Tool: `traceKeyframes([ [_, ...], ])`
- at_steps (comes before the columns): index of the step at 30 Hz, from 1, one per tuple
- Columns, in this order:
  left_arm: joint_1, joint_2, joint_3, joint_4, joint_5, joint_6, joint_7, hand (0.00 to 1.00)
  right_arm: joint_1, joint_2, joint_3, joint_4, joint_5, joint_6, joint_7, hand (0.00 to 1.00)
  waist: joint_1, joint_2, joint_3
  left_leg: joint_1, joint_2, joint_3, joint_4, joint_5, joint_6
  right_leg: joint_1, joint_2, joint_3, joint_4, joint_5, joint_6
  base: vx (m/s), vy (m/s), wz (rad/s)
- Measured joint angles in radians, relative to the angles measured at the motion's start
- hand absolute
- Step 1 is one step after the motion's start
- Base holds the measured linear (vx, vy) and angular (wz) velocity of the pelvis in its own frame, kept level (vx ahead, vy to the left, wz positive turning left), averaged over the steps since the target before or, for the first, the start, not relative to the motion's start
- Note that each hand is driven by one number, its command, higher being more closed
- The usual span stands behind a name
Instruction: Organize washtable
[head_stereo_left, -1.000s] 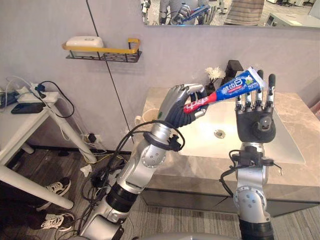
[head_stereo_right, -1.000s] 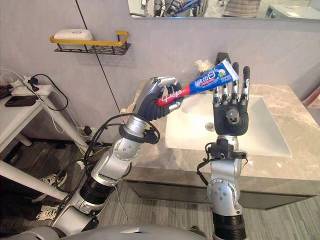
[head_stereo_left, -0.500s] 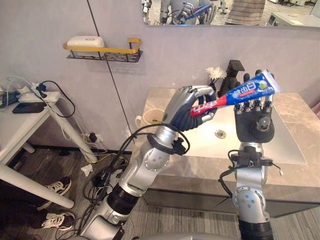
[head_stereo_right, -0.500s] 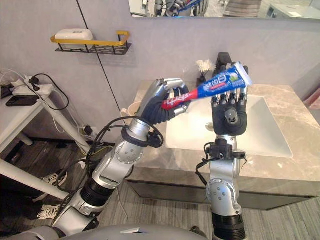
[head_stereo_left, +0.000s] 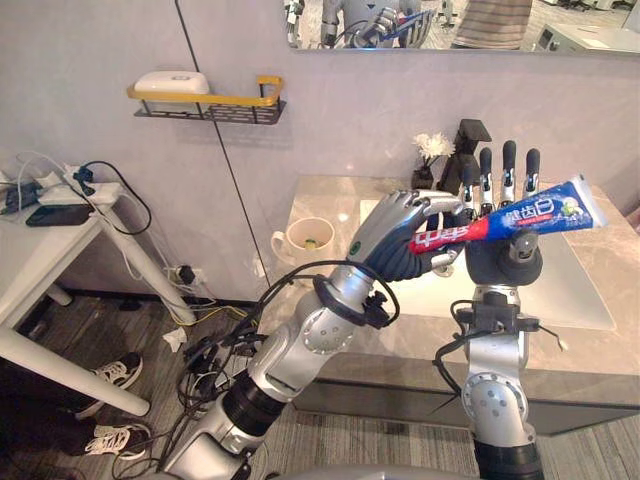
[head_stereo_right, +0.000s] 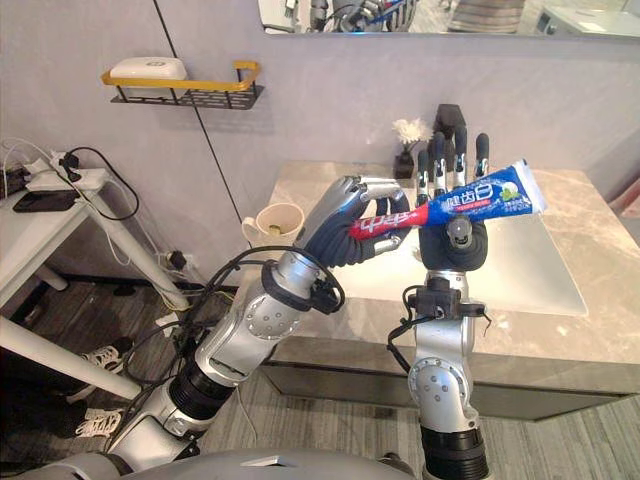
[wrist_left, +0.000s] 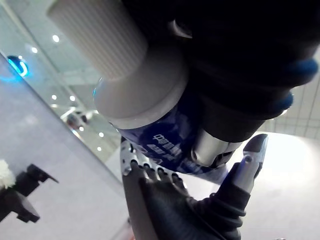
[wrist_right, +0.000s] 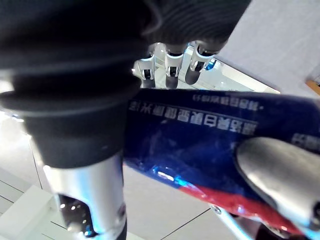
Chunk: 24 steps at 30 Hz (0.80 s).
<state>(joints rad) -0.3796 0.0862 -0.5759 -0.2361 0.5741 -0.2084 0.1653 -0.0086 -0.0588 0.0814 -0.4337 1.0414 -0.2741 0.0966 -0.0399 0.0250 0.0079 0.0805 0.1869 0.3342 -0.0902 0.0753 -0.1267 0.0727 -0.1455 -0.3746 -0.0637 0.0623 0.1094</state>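
A blue and red toothpaste tube (head_stereo_left: 520, 218) is held in the air over the washbasin, lying nearly level. My left hand (head_stereo_left: 395, 235) is shut on its red cap end; the left wrist view shows the white ribbed cap (wrist_left: 97, 37) close up. My right hand (head_stereo_left: 505, 262) stands upright just behind the tube, palm against its blue part, fingers (head_stereo_left: 505, 165) straight and pointing up above it. In the right wrist view the tube (wrist_right: 200, 150) runs across the palm.
A white sink (head_stereo_left: 580, 290) is set in the marble counter (head_stereo_left: 330, 195). On the counter stand a cream cup (head_stereo_left: 308, 236), a small flower vase (head_stereo_left: 430, 150) and a black fixture (head_stereo_left: 470, 135). A yellow wall shelf (head_stereo_left: 205, 100) carries a white soap box (head_stereo_left: 170, 82). A white side table (head_stereo_left: 40, 250) stands left.
My left hand has carried the tube down and to the right, and it now lies flatter. The right hand's fingers show above it, and more of the cup has come into sight.
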Motion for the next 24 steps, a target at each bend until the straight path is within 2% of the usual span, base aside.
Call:
traceKeyframes([
  [1, 0.000, 0.000, -0.008, 0.000, -0.001, 0.000, 0.000, 1.00, 0.000, 0.000, 0.000, 0.000, 0.000, -0.003, 0.000, 0.00, 0.000, 0.000, 0.000, 0.000, 0.000, 0.000, 0.000, 0.000, 0.000, 0.000, 0.000, 0.000, 0.000, 0.000, 0.000, 0.00, 0.000, 0.00],
  [2, 0.000, 0.000, -0.019, 0.001, -0.001, -0.001, -0.002, 1.00, 0.000, 0.000, 0.000, 0.000, 0.000, -0.006, 0.000, 1.00, 0.001, 0.000, 0.000, 0.000, 0.000, -0.001, 0.000, 0.000, 0.000, 0.000, 0.000, -0.001, 0.000, 0.000, 0.000, 0.00, 0.000, 0.00],
  [17, 0.000, -0.005, -0.029, 0.044, -0.047, 0.000, -0.001, 1.00, -0.001, 0.000, 0.006, -0.001, 0.000, -0.009, -0.001, 1.00, 0.015, 0.000, 0.000, -0.002, 0.000, -0.001, 0.000, 0.000, 0.000, -0.002, 0.000, -0.001, 0.000, 0.000, 0.000, 0.00, 0.000, 0.00],
  [24, 0.000, -0.004, -0.049, 0.062, -0.049, 0.002, -0.001, 1.00, -0.007, 0.002, 0.011, -0.006, 0.001, -0.028, 0.000, 1.00, 0.021, -0.002, 0.000, -0.003, -0.001, -0.009, 0.000, 0.000, 0.000, -0.001, 0.000, -0.003, 0.000, 0.000, 0.000, 0.00, 0.000, 0.00],
])
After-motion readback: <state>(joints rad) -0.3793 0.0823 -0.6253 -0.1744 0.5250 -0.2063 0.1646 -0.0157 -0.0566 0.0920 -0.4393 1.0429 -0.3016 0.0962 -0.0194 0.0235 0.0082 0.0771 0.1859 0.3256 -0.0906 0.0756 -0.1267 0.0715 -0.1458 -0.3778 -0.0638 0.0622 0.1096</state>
